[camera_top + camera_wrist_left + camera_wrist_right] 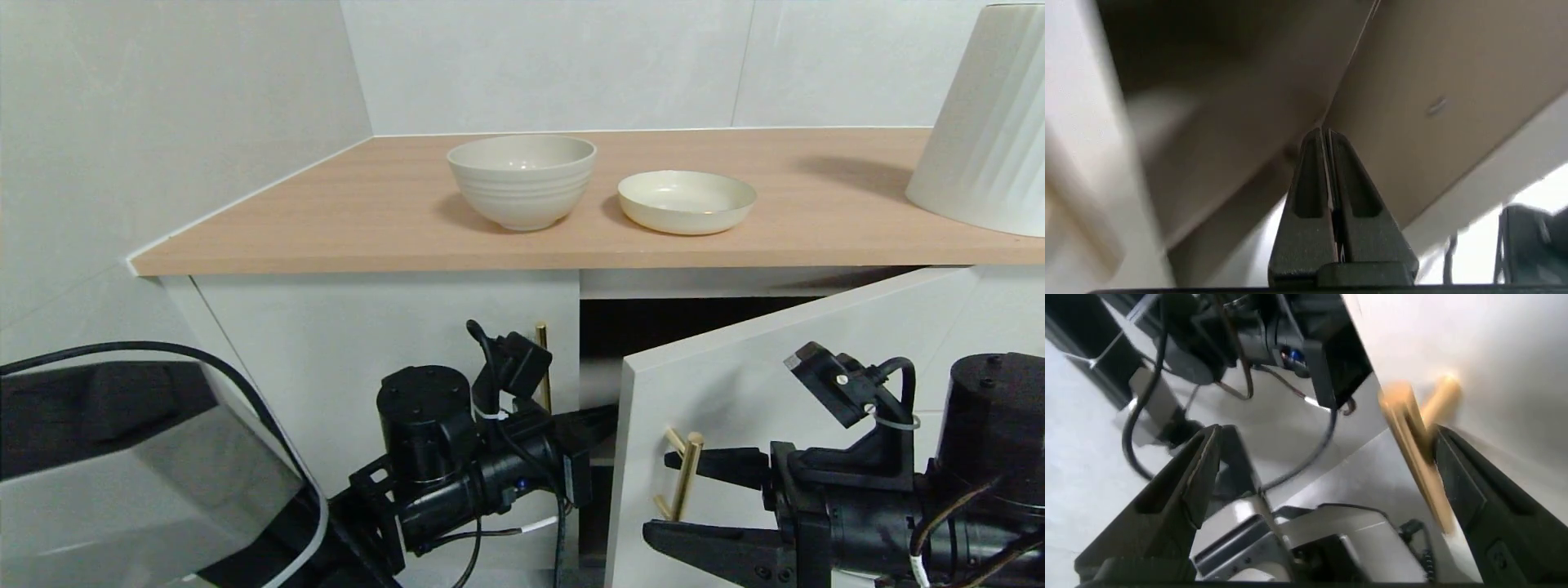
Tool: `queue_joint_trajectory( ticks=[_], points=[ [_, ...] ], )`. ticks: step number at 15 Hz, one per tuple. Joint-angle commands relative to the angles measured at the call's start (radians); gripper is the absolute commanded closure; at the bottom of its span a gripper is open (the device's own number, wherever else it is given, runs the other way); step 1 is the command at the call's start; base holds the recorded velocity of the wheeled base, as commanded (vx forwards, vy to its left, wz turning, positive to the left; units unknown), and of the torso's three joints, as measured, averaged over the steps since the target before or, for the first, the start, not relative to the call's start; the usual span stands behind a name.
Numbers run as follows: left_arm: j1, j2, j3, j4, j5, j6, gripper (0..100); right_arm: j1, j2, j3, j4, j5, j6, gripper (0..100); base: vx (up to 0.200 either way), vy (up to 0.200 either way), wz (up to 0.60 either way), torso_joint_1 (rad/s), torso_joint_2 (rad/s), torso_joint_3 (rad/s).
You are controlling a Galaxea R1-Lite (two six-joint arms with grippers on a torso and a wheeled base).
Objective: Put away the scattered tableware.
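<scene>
Right claw [660, 495] apart astride door handle [684, 478]; left claw [1328, 140] together; bowl [522, 180], dish [686, 200] on counter [326, 220].

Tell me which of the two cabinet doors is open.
The right door: it is swung outward, and its gold handle is at the right gripper. The left door sits flush and closed.
</scene>
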Motion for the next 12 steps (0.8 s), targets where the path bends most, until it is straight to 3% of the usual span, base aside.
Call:
queue_joint_trajectory(
  ticks=[1,6,8,12],
  points=[
    [-0.017,0.096,-0.048,-0.042,0.008,-0.013,100,-0.022,0.004,0.003,-0.004,-0.003,-0.014,0,0.000,0.000,0.00,0.000,0.00,0.000],
    [-0.039,0.070,-0.040,-0.047,0.009,-0.013,100,-0.102,-0.006,0.011,0.005,-0.006,-0.025,0,0.000,0.000,0.00,0.000,0.00,0.000],
    [-0.042,0.067,-0.040,-0.047,0.009,-0.013,100,-0.117,-0.040,0.005,0.069,-0.009,-0.064,0,0.000,0.000,0.00,0.000,0.00,0.000],
    [-0.040,0.071,-0.039,-0.039,0.011,-0.013,100,-0.116,-0.169,-0.037,0.299,-0.217,-0.180,0,0.000,0.000,0.00,0.000,0.00,0.000]
  ],
)
